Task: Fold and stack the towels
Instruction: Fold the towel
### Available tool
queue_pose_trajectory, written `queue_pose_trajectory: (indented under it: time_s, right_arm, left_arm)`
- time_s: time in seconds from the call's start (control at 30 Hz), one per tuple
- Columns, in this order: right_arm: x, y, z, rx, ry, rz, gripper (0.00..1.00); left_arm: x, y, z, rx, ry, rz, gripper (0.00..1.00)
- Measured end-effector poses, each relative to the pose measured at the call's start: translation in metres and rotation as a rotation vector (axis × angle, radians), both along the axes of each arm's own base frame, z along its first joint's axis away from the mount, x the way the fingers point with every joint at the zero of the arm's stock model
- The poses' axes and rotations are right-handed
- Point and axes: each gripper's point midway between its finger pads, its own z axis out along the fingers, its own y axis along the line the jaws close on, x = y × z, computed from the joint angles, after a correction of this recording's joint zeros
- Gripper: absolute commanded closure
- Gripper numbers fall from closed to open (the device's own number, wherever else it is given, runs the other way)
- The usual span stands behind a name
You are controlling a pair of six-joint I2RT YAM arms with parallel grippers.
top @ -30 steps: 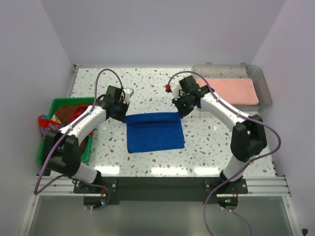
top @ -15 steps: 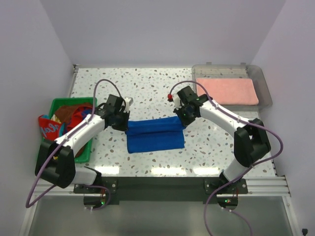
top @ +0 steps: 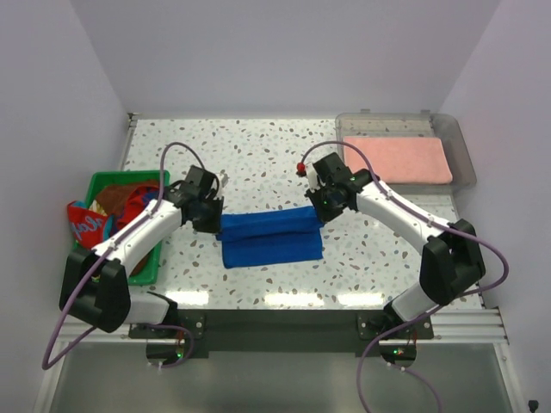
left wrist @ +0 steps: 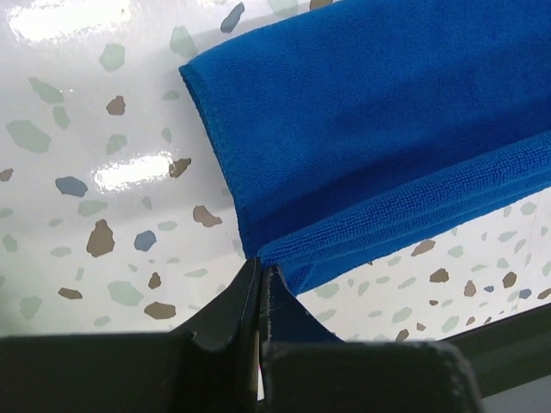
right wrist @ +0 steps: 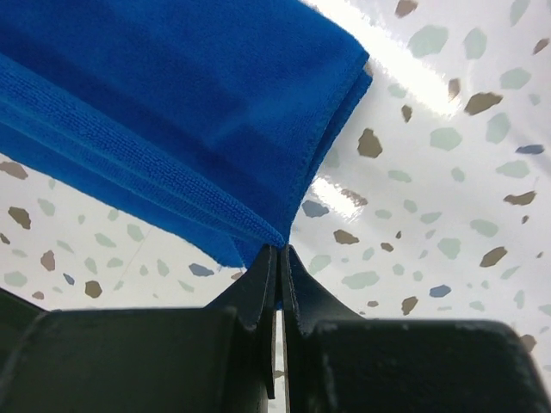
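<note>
The royal blue towel (top: 271, 241) lies in the middle of the table (top: 258, 142), near the arms' bases, doubled over on itself; the left gripper (left wrist: 260, 275) is pinched tight on its far-left corner and the right gripper (right wrist: 280, 258) on its far-right corner, jaws together with only cloth between; the held edge stretches between them, seemingly raised off the tabletop; to the left, the green basket (top: 103, 179) holds a brown towel (top: 112, 198) and a red blue-patterned towel (top: 84, 225) draped over its rim; far right, the salmon pink towel (top: 400, 159) lies folded in the clear tray (top: 462, 151).
</note>
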Motion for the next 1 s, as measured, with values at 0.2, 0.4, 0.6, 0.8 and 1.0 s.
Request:
queue_pose_trajectory:
  time_s: [0.2,0.4,0.6,0.8,1.0]
  right_arm:
    - [-0.021,-0.008,-0.026,-0.029,0.079,-0.023,1.0]
    - [-0.024,-0.009,-0.04,-0.042,0.111,-0.041,1.0]
    - [-0.025,-0.009,-0.055,-0.059,0.146,-0.053,1.0]
    - [-0.028,-0.009,-0.063,-0.067,0.162,-0.058,1.0]
    - [-0.028,-0.009,-0.06,-0.069,0.163,-0.057,1.0]
  left_arm:
    - [-0.004,-0.001,-0.011,0.007,0.056,0.01,1.0]
    - [-0.012,-0.003,-0.031,0.026,0.129,0.0,1.0]
    - [-0.022,-0.002,-0.045,0.038,0.183,0.005,1.0]
    - [-0.026,-0.002,-0.05,0.043,0.204,0.013,1.0]
    - [-0.019,-0.001,-0.043,0.055,0.184,0.019,1.0]
